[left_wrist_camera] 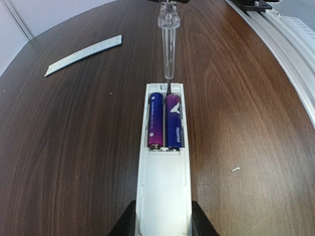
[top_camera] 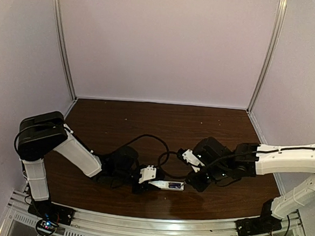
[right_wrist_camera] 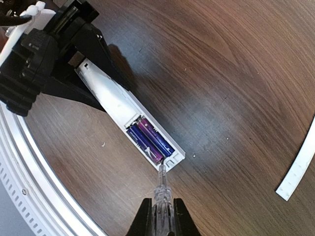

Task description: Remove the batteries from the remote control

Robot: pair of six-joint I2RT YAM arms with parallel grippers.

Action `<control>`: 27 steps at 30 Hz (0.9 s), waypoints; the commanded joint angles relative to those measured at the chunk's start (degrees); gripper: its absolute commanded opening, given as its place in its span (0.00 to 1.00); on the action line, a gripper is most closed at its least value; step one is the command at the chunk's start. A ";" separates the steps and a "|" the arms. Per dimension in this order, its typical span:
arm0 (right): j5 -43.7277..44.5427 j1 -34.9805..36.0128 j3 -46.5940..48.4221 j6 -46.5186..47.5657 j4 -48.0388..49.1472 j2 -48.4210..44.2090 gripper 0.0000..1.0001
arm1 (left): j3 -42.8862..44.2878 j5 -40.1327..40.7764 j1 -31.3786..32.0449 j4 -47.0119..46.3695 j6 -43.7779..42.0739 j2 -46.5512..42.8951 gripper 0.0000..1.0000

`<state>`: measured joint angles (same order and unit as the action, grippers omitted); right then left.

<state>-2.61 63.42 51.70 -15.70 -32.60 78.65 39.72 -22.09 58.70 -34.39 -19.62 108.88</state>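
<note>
The remote control, a long slim white plastic bar, is held just above the dark brown wooden table. It is near the front edge, between the two arms. From above, the left end effector is at its left end. The right end effector is just beside its right end.

In the left wrist view, the left end effector is closed on the near end of the remote control, with one black finger on each long side. The batteries, two small purple-blue round cells, lie side by side in the open recess. A see-through plastic screwdriver points at the far end of the recess. Its thin dark tip is right at the end of one battery. A thin flat white cover strip lies well apart on the table. A silver metal rail runs along one side.

In the right wrist view, the right end effector is closed tight on the screwdriver handle. The tip sits at the end of the recess, by the batteries. Both are in the remote control. The left end effector grips its other end.
</note>
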 commanded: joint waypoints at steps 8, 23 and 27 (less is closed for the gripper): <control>-7.29 -2.26 -13.12 -5.97 12.43 -6.44 0.00 | 0.18 -1.51 -0.53 -0.63 -0.38 1.41 0.00; -7.08 -2.50 -16.29 -7.05 15.46 -7.20 0.00 | 0.27 -1.70 -0.57 -0.59 -0.25 1.53 0.00; -6.29 -2.42 -15.81 -7.59 14.92 -7.26 0.00 | 0.34 -1.73 -0.56 -0.61 -0.12 1.51 0.00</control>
<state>-8.36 60.97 37.10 -22.41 -15.86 70.57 39.72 -23.07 58.06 -34.33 -19.59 109.32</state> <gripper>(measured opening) 0.125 0.297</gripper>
